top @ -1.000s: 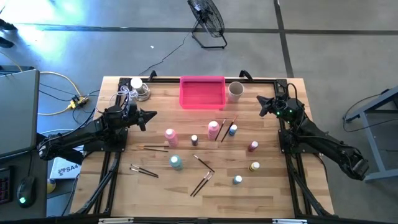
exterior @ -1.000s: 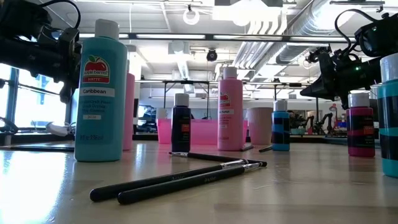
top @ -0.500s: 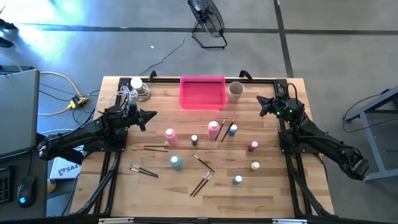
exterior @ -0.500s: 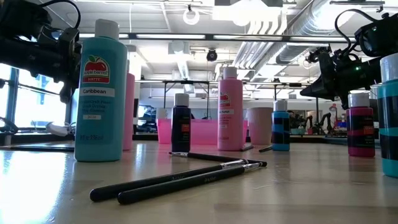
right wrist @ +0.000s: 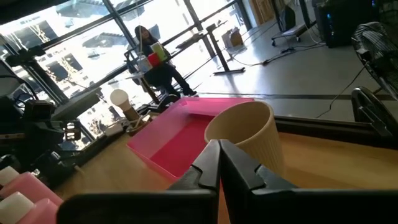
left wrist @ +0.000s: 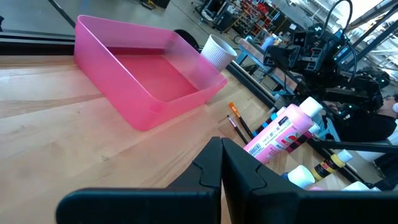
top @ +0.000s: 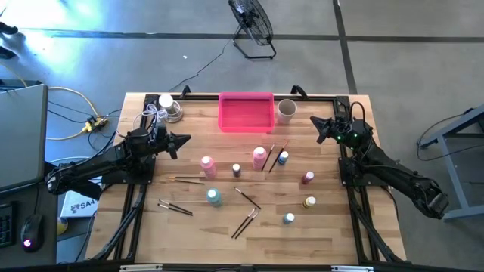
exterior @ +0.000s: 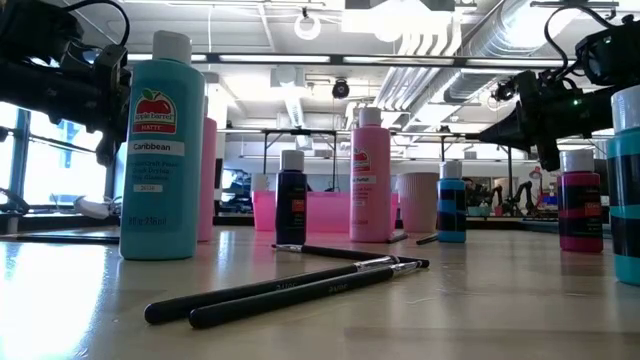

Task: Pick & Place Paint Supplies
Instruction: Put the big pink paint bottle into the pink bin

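Three taller bottles upright mid-desk: pink bottle (top: 207,166) toward the left, second pink bottle (top: 259,156) near centre, teal bottle (top: 215,197) nearer the front. Tiny bottles scattered around: purple (top: 237,171), blue (top: 283,159), dark red (top: 308,178), yellow (top: 309,202), small teal (top: 289,219). Thin paintbrushes (top: 246,221) lying flat between them, more at front left. Beyond, at the far edge, pink tray (top: 246,112) with beige cup (top: 286,111) just beside. Left pincer (top: 184,139) clenched, grasping nothing, hanging over the desk's (top: 189,234) left side. Right pincer (top: 318,125) clenched too, gripping nothing, near the cup.
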You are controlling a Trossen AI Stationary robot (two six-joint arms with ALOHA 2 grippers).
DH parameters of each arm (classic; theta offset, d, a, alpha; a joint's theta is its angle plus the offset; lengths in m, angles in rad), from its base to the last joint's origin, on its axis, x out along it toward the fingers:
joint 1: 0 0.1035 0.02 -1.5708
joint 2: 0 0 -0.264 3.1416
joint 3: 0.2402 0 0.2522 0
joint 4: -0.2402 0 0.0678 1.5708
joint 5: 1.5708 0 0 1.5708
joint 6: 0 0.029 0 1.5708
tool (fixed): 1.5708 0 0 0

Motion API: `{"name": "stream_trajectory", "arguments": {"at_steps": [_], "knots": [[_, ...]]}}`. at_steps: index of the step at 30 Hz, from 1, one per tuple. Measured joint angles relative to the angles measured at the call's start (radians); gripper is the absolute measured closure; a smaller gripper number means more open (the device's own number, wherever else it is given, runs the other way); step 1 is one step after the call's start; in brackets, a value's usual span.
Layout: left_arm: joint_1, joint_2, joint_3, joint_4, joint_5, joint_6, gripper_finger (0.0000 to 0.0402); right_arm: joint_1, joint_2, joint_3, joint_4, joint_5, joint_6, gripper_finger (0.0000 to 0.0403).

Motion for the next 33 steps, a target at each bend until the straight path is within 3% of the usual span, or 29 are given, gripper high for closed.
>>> {"name": "stream_trajectory", "arguments": {"at_steps": [14,23,33], "knots": [[0.0,0.0,0.0,0.006,-0.014,0.0,0.0402,0.0,0.0,0.0,-0.006,-0.01,0.002,0.04],[0.0,0.0,-0.004,0.047,-0.023,0.05,0.0402,0.0,0.0,0.0,0.0,-0.113,0.054,0.04],[0.0,0.0,0.047,0.104,0.027,0.088,0.0402,0.0,0.0,0.0,0.152,-0.22,0.138,0.0401]]}}
